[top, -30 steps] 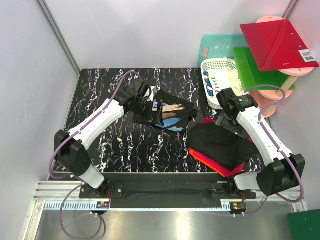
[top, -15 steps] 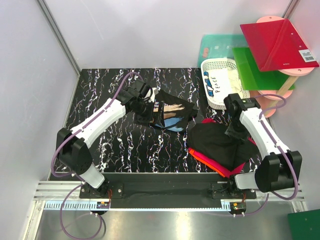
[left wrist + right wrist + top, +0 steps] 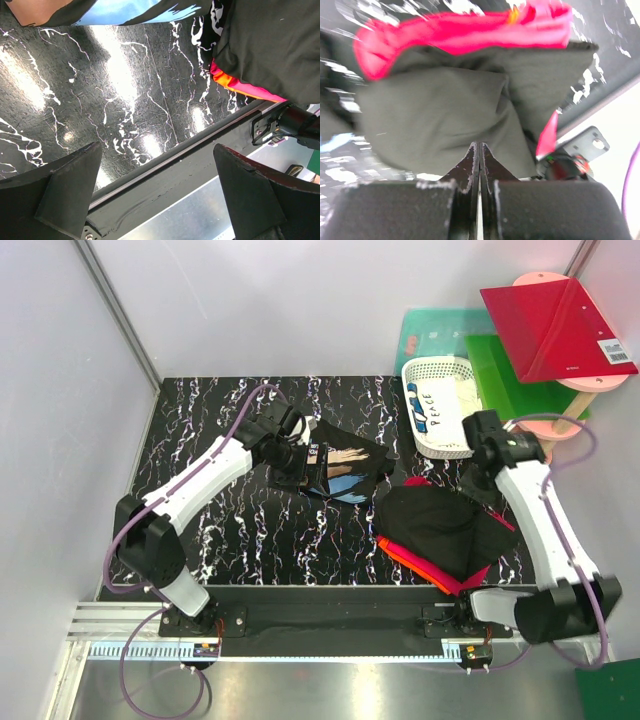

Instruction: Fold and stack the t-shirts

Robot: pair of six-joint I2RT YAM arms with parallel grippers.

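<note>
— Black marbled desk (image 3: 230, 530), grey walls round it. What's on the left?

— Left pincer (image 3: 156, 150), spread wide, nothing between its fingers. From above it sits at the left edge of the printed black tee (image 3: 352, 466). No finger touches the cloth.

— And that tee?

— Crumpled near the middle of the desk, towards the far side. Its print faces up, with blue and tan showing. In the left wrist view its blue edge lies well away from the open fingers.

— Further right?

— A pile at the near right of the desk. A plain black tee (image 3: 440, 525) lies on top, bunched rather than flat. An orange tee (image 3: 223, 79) and a red tee (image 3: 260, 93) peek out beneath it along the near edge. The pile lies near the printed tee; whether the two touch is unclear.

— The right pincer (image 3: 479, 147)?

— Pressed fully together, gripping nothing. It hangs over the pile, clear of the cloth.

— Beyond the desk?

— At the far right corner, a white basket (image 3: 440, 405). Just beside it, a green board (image 3: 510, 375) and a red board (image 3: 555, 330).
</note>
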